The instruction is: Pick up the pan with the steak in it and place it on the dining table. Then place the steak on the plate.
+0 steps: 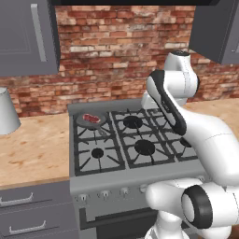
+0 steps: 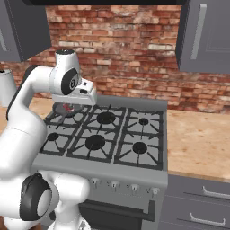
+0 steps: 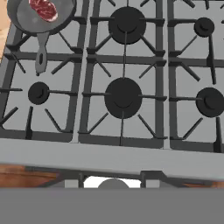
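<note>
On left wooden counter [image 1: 32, 149]: pale grey upturned vessel [image 1: 7, 112], partly cut by frame edge. Grey six-burner stove [image 1: 121, 140] at centre. Pan [image 1: 88, 120] sits on rear-left burner, handle pointing toward stove front. Steak [image 1: 91, 117] lies inside pan, near its middle. White arm [image 1: 186, 121] rises over right half of stove; hand held high near stove's front edge. Pincer state: cannot tell, fingertips hidden. Brick wall [image 1: 112, 56] behind stove; grey cabinets [image 2: 204, 36] at upper corners.
</note>
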Robot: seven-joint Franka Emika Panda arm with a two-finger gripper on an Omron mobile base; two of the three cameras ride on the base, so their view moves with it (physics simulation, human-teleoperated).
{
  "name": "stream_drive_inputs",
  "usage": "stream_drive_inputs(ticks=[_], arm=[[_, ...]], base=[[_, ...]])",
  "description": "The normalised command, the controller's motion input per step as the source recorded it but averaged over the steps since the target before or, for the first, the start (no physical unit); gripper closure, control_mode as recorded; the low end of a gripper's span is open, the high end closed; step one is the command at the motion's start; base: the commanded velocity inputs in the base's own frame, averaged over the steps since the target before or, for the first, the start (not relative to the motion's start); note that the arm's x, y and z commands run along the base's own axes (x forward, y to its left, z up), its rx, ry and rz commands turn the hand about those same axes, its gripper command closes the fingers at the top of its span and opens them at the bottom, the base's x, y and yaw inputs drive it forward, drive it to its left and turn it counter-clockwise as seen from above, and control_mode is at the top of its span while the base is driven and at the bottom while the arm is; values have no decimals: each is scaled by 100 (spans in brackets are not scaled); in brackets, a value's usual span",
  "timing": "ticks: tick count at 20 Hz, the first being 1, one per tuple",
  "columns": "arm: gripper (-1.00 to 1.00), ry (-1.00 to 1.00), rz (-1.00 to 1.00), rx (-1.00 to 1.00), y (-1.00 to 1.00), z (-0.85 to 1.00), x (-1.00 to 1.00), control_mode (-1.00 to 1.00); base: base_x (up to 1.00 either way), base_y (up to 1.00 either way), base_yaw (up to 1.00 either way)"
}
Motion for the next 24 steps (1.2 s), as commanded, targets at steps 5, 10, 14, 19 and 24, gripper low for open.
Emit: stream_drive_inputs(ticks=[5, 10, 14, 19, 24], arm=[[-100, 1, 0, 1, 10, -4, -7, -100], [-100, 4, 0, 6, 25, -9, -12, -100], [-100, 5, 0, 3, 42, -20, 2, -100], [-100, 1, 0, 0, 57, -27, 19, -100], [-100, 0, -1, 0, 52, -32, 35, -100]], base=[[0, 0, 0], [0, 0, 0], [0, 0, 0], [0, 0, 0], [0, 0, 0]])
